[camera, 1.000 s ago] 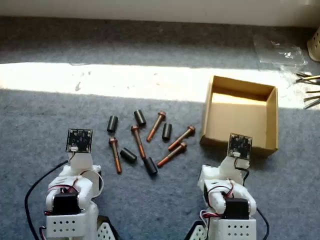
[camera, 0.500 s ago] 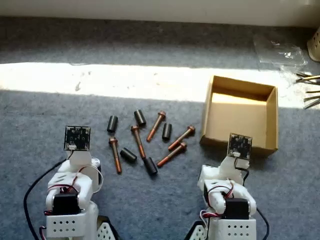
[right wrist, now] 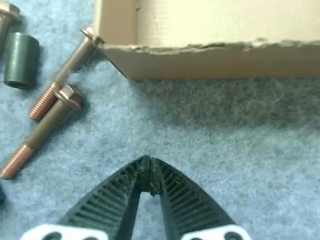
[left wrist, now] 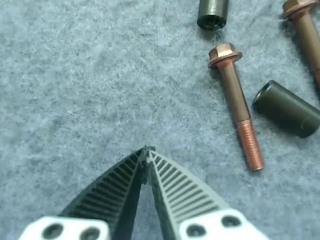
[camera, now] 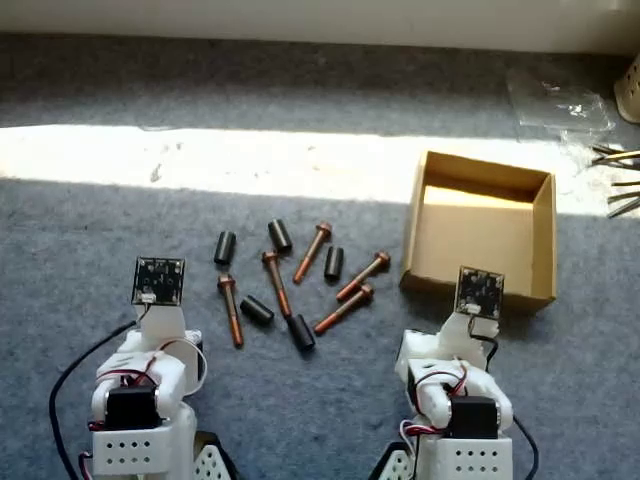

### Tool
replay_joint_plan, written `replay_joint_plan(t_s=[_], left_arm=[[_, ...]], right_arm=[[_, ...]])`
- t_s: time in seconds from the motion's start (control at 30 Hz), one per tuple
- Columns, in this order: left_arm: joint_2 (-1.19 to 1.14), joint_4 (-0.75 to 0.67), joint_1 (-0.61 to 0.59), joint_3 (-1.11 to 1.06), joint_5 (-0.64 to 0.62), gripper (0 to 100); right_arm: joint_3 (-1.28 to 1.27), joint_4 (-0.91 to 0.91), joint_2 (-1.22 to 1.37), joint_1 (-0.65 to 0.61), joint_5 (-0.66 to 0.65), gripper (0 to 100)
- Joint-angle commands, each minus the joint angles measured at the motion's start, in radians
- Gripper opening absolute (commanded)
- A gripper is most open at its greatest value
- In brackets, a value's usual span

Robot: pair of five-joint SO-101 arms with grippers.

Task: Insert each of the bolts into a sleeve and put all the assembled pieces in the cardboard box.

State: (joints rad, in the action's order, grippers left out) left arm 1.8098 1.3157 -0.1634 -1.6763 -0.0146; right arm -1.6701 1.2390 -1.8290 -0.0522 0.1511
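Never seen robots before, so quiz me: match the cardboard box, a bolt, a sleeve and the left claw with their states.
1 open brown cardboard box
2 copper-coloured metal bolt
3 short black cylindrical sleeve
4 left gripper

A shut
B empty inside
C threaded at one end
D hollow

Pairs: 1-B, 2-C, 3-D, 4-A

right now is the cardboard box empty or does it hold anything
Empty: the cardboard box shows bare cardboard inside; bolts and sleeves lie outside.
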Motion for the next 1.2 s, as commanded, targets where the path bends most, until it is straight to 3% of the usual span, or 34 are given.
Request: replay_joint_plan(t_s=[0.0, 0.83, 1.07, 1.17], left_arm=[[0.01, 0.005, -0.01, -0.019, -0.005, 1], [0.012, -0.005, -0.01, -0.019, -0.005, 1], [0.013, -0.172, -0.012, -0.019, 0.0, 1], [0.013, -0.226, -0.016, -0.016, 0.002, 1]], right_arm=[[-0.114, -0.002, -0.007, -0.004, 0.011, 0.5], [-0.114, -0.002, -0.007, -0.01, 0.012, 0.5], [-0.114, -0.166, -0.008, -0.007, 0.008, 0.9], [-0.114, -0.254, -0.008, -0.007, -0.103, 0.9]])
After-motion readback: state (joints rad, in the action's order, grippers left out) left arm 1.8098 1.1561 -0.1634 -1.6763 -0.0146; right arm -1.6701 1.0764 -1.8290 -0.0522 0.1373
